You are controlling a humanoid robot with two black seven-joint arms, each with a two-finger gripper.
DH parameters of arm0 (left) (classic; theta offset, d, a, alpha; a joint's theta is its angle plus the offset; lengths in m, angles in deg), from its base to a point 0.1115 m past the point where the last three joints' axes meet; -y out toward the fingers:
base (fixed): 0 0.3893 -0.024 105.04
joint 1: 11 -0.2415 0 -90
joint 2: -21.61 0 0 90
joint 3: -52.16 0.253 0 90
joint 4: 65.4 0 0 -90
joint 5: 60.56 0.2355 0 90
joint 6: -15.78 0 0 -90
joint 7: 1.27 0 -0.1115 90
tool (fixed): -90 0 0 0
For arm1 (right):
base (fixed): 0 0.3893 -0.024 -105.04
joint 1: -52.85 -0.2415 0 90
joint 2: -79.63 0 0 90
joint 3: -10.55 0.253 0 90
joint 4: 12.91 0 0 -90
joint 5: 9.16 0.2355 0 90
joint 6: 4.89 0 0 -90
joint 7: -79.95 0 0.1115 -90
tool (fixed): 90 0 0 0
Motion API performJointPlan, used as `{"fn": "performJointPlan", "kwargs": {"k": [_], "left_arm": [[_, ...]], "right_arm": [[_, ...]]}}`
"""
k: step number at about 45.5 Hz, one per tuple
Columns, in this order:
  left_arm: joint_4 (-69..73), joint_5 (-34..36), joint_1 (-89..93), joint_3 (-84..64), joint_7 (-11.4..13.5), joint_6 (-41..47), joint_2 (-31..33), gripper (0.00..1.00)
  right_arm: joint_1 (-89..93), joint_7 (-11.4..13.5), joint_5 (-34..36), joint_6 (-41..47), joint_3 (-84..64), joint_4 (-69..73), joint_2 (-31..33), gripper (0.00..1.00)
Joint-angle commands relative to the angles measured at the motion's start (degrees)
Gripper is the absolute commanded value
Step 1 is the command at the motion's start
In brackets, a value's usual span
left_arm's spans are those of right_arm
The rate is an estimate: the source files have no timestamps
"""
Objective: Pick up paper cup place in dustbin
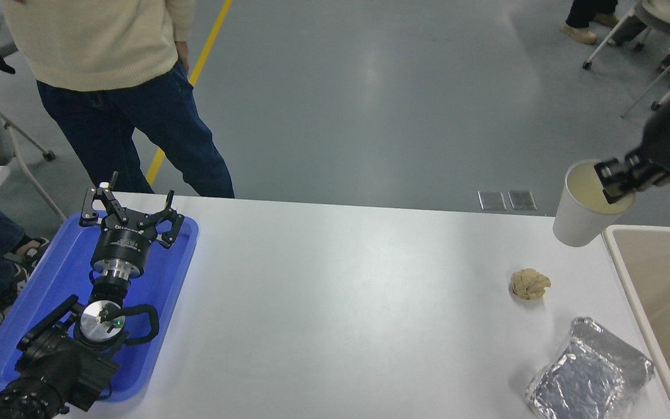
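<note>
The right gripper [619, 185] is coming in from the right edge and is clamping the right side of the cup's [578, 216] rim, one finger inside the cream interior and the other outside the wall. The cup is hanging in the air, tilted with its mouth leaning toward the arm, above the table's [341, 291] far right corner and just beside the far-left corner of the bin [623, 273]. Its base is sitting just short of the bin's pale rim in the picture, not yet over the tan inside. The bin is standing against the table's right side, only its left part in view. On the table, nearer the camera than the cup, a crumpled tan paper ball [530, 284] is lying, and nearer still a wrinkled piece of foil [590, 372] is resting close to the bin's rim. The left gripper [132, 216] is lying parked at the lower left over a blue tray [172, 279], its fingers spread apart and holding nothing. A person [120, 87] in a cream sweater and dark jeans is standing at the far left side of the table.
</note>
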State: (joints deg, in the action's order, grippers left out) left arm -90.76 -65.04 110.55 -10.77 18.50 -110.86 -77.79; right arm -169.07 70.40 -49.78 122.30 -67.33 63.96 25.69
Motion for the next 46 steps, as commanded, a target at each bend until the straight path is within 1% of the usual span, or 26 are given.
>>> {"fn": "performJointPlan", "kwargs": {"k": [1, 5, 14, 17, 23, 34, 41, 46], "left_arm": [[-0.03, 0.00, 0.00, 0.00, 0.00, 0.00, 0.00, 1.00], [0.05, 0.00, 0.00, 0.00, 0.00, 0.00, 0.00, 1.00], [-0.03, 0.00, 0.00, 0.00, 0.00, 0.00, 0.00, 1.00], [-0.03, 0.00, 0.00, 0.00, 0.00, 0.00, 0.00, 1.00], [-0.03, 0.00, 0.00, 0.00, 0.00, 0.09, 0.00, 1.00], [0.05, 0.00, 0.00, 0.00, 0.00, 0.09, 0.00, 1.00], [0.05, 0.00, 0.00, 0.00, 0.00, 0.17, 0.00, 1.00], [-0.03, 0.00, 0.00, 0.00, 0.00, 0.09, 0.00, 1.00]], "right_arm": [[6.06, -1.52, -8.32, 0.16, -0.08, -8.40, 12.18, 0.00], [8.70, -2.84, -11.49, -0.02, 0.88, -11.47, 16.14, 0.00], [15.46, -3.45, -12.73, -0.63, 3.52, -19.99, 20.01, 0.00], [18.27, -3.54, -13.25, -0.72, 4.75, -23.51, 20.10, 0.00], [24.86, -5.30, -14.92, -1.25, 9.23, -28.44, 20.10, 0.00], [30.76, -5.30, -16.15, -2.48, 15.65, -31.07, 20.45, 0.00], [40.59, -5.30, -16.07, -8.88, 19.33, -37.84, 20.10, 0.00], [51.22, -5.30, -15.28, -14.42, 24.95, -43.64, 17.74, 0.00]]}}
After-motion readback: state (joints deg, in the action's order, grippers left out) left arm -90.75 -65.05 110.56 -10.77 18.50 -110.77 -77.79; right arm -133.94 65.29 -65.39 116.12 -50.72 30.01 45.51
